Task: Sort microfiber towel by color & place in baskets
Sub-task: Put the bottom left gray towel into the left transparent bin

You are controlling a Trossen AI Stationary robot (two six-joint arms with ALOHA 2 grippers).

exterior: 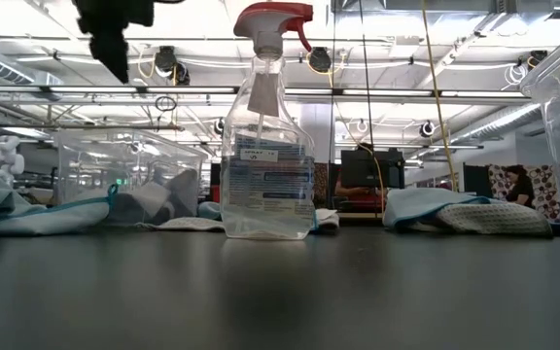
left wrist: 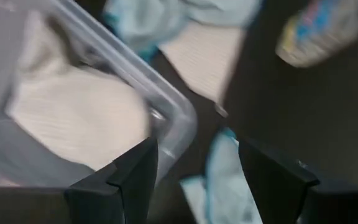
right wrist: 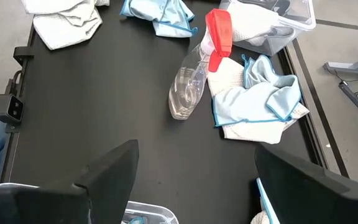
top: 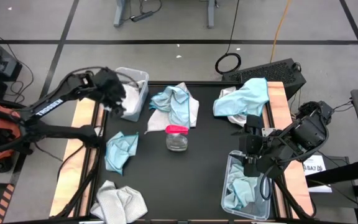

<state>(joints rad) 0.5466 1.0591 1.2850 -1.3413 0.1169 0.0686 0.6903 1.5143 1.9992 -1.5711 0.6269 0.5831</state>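
My left gripper (top: pixel 114 99) (left wrist: pixel 194 155) is open and hovers over the near right corner of the left clear basket (top: pixel 137 79) (left wrist: pixel 174 113), which holds a pale grey-white towel (left wrist: pixel 73 118). My right gripper (top: pixel 250 163) (right wrist: pixel 194 162) is open above the right clear basket (top: pixel 227 180), where light blue towels (top: pixel 241 190) lie. Loose on the table are a blue and white pile (top: pixel 176 104) (right wrist: pixel 260 102), a blue towel over a grey one (top: pixel 244 99), a blue towel (top: pixel 120 150) and a grey-white one (top: pixel 120 202) (right wrist: pixel 64 22).
A clear spray bottle with a red trigger top (top: pixel 177 138) (exterior: pixel 267 146) (right wrist: pixel 194 78) stands mid-table between the towel piles. Wooden strips (top: pixel 79 137) run along the left and right table edges. Bare black mat (top: pixel 204 168) lies near the bottom centre.
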